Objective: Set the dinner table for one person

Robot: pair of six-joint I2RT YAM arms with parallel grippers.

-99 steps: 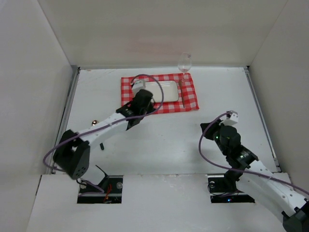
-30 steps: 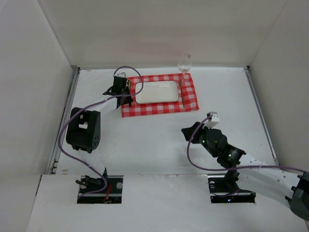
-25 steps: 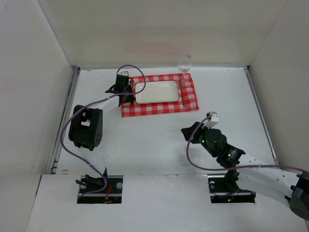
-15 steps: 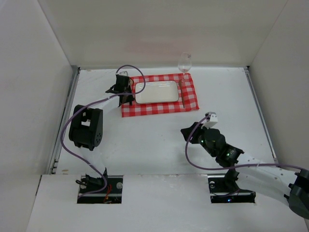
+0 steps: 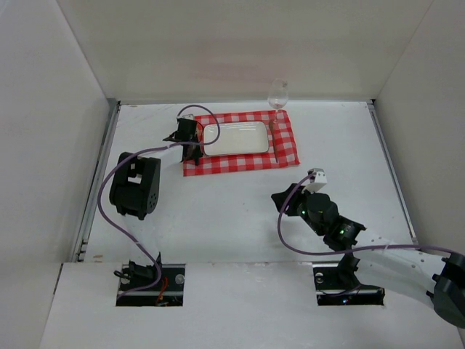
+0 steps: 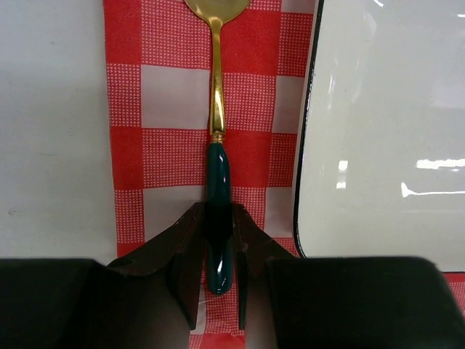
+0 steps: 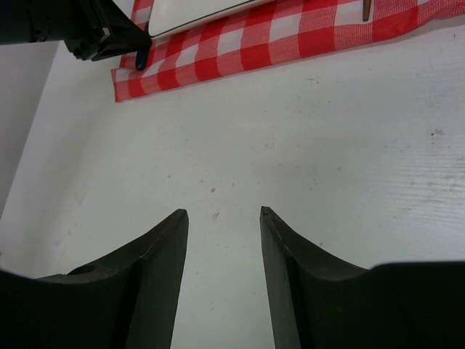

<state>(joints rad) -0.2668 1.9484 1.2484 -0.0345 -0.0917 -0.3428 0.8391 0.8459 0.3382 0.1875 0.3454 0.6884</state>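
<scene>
The dinner table (image 5: 218, 211) is a wide white top. On its far side lies a red-and-white checked cloth (image 5: 240, 161) with a white rectangular plate (image 5: 236, 137) on it. My left gripper (image 5: 189, 138) is over the cloth's left strip, beside the plate. In the left wrist view that gripper (image 6: 216, 211) is shut on the dark green handle of a gold spoon (image 6: 216, 109), whose bowl points away along the cloth (image 6: 163, 94), left of the plate (image 6: 385, 131). My right gripper (image 5: 280, 200) hangs open over bare table, nothing between its fingers (image 7: 174, 240).
A clear wine glass (image 5: 277, 93) stands at the cloth's far right corner. A slim utensil (image 5: 275, 142) lies on the cloth right of the plate. White walls close in the table on three sides, with metal rails (image 5: 98, 174) along its edges.
The left gripper has shifted a little left, over the cloth's left strip, still holding the spoon; its elbow swung right. The right gripper drifted slightly left and opened.
</scene>
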